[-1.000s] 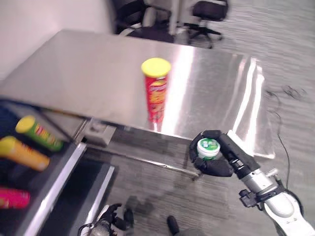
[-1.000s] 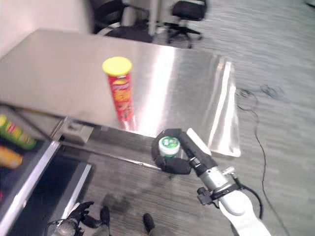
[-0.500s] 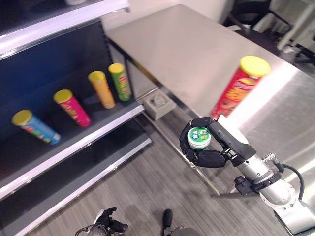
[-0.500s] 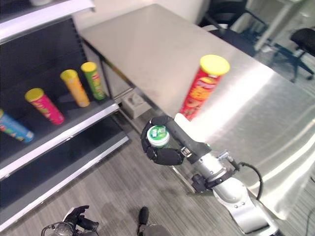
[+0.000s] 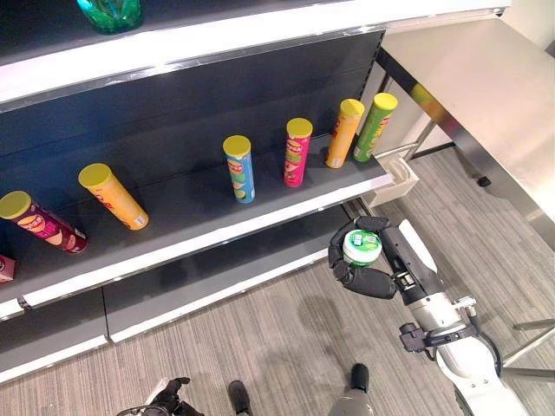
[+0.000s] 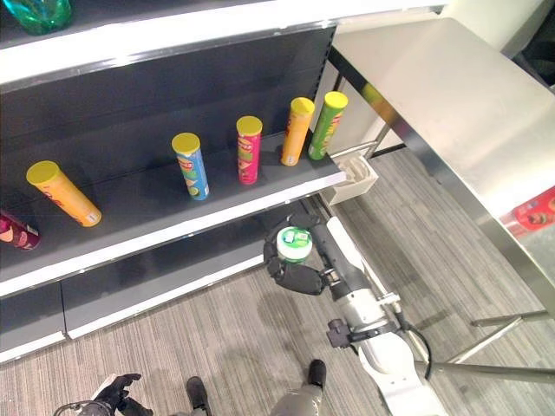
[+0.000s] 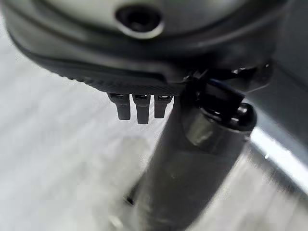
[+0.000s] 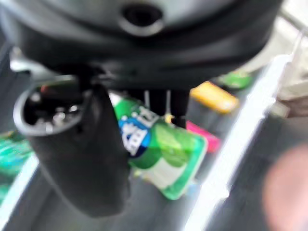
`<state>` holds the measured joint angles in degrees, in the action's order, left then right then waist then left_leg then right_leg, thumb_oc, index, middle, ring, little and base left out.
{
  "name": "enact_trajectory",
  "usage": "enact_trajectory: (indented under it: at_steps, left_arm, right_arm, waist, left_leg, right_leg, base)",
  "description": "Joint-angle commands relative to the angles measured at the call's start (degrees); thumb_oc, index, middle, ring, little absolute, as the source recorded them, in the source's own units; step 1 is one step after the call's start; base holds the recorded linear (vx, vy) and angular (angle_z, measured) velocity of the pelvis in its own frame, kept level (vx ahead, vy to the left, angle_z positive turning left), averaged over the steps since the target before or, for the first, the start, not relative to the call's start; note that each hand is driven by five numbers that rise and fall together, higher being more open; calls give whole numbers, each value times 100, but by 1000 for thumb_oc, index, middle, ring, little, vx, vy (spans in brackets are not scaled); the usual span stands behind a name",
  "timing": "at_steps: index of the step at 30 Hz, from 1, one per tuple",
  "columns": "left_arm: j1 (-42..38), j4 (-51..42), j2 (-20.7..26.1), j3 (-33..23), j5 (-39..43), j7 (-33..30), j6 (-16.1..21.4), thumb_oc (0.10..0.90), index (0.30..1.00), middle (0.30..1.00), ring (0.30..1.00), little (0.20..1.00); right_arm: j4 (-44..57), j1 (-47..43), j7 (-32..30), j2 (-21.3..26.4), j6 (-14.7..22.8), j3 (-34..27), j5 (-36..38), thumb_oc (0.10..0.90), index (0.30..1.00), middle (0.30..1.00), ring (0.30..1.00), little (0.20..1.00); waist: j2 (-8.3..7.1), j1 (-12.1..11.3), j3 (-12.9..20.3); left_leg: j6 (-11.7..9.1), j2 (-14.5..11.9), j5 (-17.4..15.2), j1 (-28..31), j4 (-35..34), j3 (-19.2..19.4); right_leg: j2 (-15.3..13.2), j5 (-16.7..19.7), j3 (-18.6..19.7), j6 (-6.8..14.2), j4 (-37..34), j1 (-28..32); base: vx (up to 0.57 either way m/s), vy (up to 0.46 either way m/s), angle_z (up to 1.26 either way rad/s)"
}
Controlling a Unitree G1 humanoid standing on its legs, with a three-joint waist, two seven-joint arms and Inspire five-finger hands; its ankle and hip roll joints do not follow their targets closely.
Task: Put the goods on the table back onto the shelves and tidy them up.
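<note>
The robot's right hand (image 5: 368, 270) hangs over the grey striped floor (image 5: 286, 347) in front of the dark shelving unit with white-edged boards (image 5: 217, 230), its dark fingers and thumb curled round a small green and white container with a round green-printed lid (image 5: 362, 247). The right wrist view shows the same container (image 8: 159, 149) gripped between thumb and fingers, its green body with a blue and white label pointing toward the shelves. The container sits just near of the middle shelf's right end, below its front edge.

On that middle shelf stands a row of tall crisp tubes with yellow lids: from the right, a green tube (image 5: 375, 126) and an orange tube (image 5: 344, 133) close together, then a pink tube (image 5: 296, 152), a blue tube (image 5: 238, 168), a yellow-orange tube (image 5: 113, 196) and, far left, a dark red tube (image 5: 39, 223). On the top board at the left is a green translucent object (image 5: 110, 12). The steel table (image 6: 451, 113) stands to the right of the shelves, with a red item (image 6: 536, 210) at its near edge.

The left hand's (image 7: 139, 106) fingers are spread wide open.
</note>
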<state>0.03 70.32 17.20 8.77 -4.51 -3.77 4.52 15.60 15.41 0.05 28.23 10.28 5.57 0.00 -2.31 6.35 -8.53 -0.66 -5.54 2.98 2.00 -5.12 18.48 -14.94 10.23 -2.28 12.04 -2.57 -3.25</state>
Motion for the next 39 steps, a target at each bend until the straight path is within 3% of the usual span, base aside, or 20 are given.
enact_trajectory:
  at_steps: [1,12,15,17,18,19,20,22,23,24,26,27,28,29,30,33,37,38,39]
  left_arm:
    - [315,147,-388,-57,183,268,208,800,900,900,900,900]
    - [481,43,-428,-10,162,297,136,800,900,900,900,900]
    - [445,29,-455,-90,364,237,102,800,900,900,900,900]
    - [414,-53,-439,-151,498,183,52,800,900,900,900,900]
    - [412,-55,-436,-150,499,183,49,800,900,900,900,900]
    - [405,-203,-452,-198,748,138,17,800,900,900,900,900]
    - [380,-242,-476,-173,851,119,30,800,900,900,900,900]
    - [386,-306,-487,-196,987,103,38,800,900,900,900,900]
    - [421,-306,-489,-216,1018,72,32,800,900,900,900,900]
    - [510,-301,-502,-264,1034,1,39,800,900,900,900,900]
    - [645,-223,-565,-312,1006,-25,56,800,900,900,900,900]
    - [721,-109,-616,-363,1008,45,44,800,900,900,900,900]
    - [766,-6,-672,-404,1008,52,26,800,900,900,900,900]
    - [766,-6,-673,-403,1008,52,27,800,900,900,900,900]
    - [736,-40,-723,-402,1007,31,50,800,900,900,900,900]
    - [618,-181,-684,-291,850,-76,105,800,900,900,900,900]
    - [523,-338,-598,-137,639,-178,147,800,900,900,900,900]
    - [102,-179,-570,-227,743,-165,-8,800,900,900,900,900]
    - [89,-212,-458,-161,760,-266,87,800,900,900,900,900]
  right_arm:
    - [12,1064,-215,-239,207,-510,-1,400,300,300,300,300]
    - [-298,1337,-371,-426,-107,-626,-167,400,300,300,300,300]
    - [-248,1335,-487,-502,-140,-701,-297,400,300,300,300,300]
    - [-209,1385,-527,-519,-259,-782,-336,400,300,300,300,300]
    - [-207,1384,-526,-522,-261,-784,-337,400,300,300,300,300]
    - [-157,1390,-777,-486,-426,-911,-598,400,300,300,300,300]
    - [-131,1371,-886,-490,-458,-920,-698,400,300,300,300,300]
    - [-69,1298,-1071,-504,-486,-962,-1026,400,300,300,300,300]
    - [-71,1240,-1137,-488,-503,-927,-1085,400,300,300,300,300]
    - [31,1212,-1243,-442,-500,-994,-1169,400,300,300,300,300]
    - [120,1198,-1290,-382,-467,-1097,-1264,400,300,300,300,300]
    - [124,1264,-1302,-432,-418,-1137,-1290,400,300,300,300,300]
    - [181,1295,-1328,-442,-394,-1154,-1303,400,300,300,300,300]
    - [182,1296,-1328,-441,-395,-1155,-1303,400,300,300,300,300]
    - [218,1321,-1338,-417,-424,-1184,-1430,400,300,300,300,300]
    - [294,1176,-1320,-293,-398,-1136,-1562,400,300,300,300,300]
    - [331,1062,-1322,-169,-357,-1137,-1723,400,300,300,300,300]
    - [298,1055,-1272,-201,-355,-1082,-1680,400,300,300,300,300]
    - [335,1066,-1377,-197,-391,-1091,-1754,400,300,300,300,300]
  waist:
    - [-260,332,648]
    - [-256,284,676]
    - [-308,264,512]
    - [-406,189,289]
    - [-397,197,296]
    - [-414,29,17]
    - [-418,12,-29]
    - [-399,-15,-17]
    - [-368,-40,-7]
    - [-239,-120,-39]
    - [-115,-198,-46]
    - [-9,-189,31]
    - [103,-189,106]
    - [106,-192,109]
    - [239,-128,210]
    - [306,-33,286]
    - [283,8,320]
    - [315,125,368]
    - [330,159,390]
  left_leg:
    - [-123,262,-528,154,26,-61]
    - [-107,269,-656,247,203,-132]
    - [-121,208,-918,-35,1000,-169]
    - [-224,96,-969,-521,1851,-222]
    - [-227,78,-997,-566,1913,-237]
    - [-475,-138,-552,-1323,3171,-547]
    - [-465,-178,-541,-1466,3187,-598]
    - [-360,-335,-646,-1536,2610,-542]
    - [-354,-394,-488,-1542,2303,-564]
    - [-455,-550,40,-1734,1368,-665]
    - [-533,-701,318,-1925,768,-761]
    - [-574,-739,386,-1746,416,-654]
    - [-632,-759,593,-1633,301,-611]
    - [-633,-763,597,-1634,296,-609]
    - [-657,-654,698,-1547,323,-502]
    - [-595,-449,612,-1343,303,-259]
    - [-451,-175,419,-1286,362,-93]
    - [-433,-152,395,-1268,355,14]
    - [-369,-68,325,-1247,369,52]
  right_leg:
    - [1284,-853,64,-374,66,200]
    - [1293,-972,54,-415,112,300]
    - [1288,-1099,61,-498,288,303]
    - [1239,-1157,15,-617,386,302]
    - [1250,-1159,4,-621,391,287]
    - [1293,-1227,-78,-825,459,324]
    - [1266,-1250,-134,-831,440,362]
    - [1153,-1320,-209,-748,411,433]
    - [1118,-1343,-220,-727,416,440]
    - [1065,-1495,-243,-706,429,492]
    - [989,-1618,-251,-650,398,596]
    - [991,-1720,-249,-589,383,704]
    - [990,-1696,-179,-549,345,755]
    - [994,-1693,-177,-550,343,750]
    - [820,-1688,-130,-501,289,856]
    - [567,-1628,43,-405,319,776]
    - [283,-1530,205,-273,380,679]
    - [254,-1437,321,-229,446,586]
    - [175,-1394,373,-202,508,548]
  base:
    - [23,30,5]
    - [6,3,-12]
    - [-30,-46,4]
    - [-88,-62,13]
    - [-116,-105,53]
    - [-55,-69,48]
    - [-16,-40,46]
    - [140,99,14]
    - [237,226,-6]
    - [250,249,-15]
    - [261,225,8]
    - [303,203,0]
    - [237,147,-15]
    - [338,255,6]
    - [328,279,26]
    - [289,276,-13]
    - [198,177,-44]
    - [200,204,-35]
    - [202,211,-31]
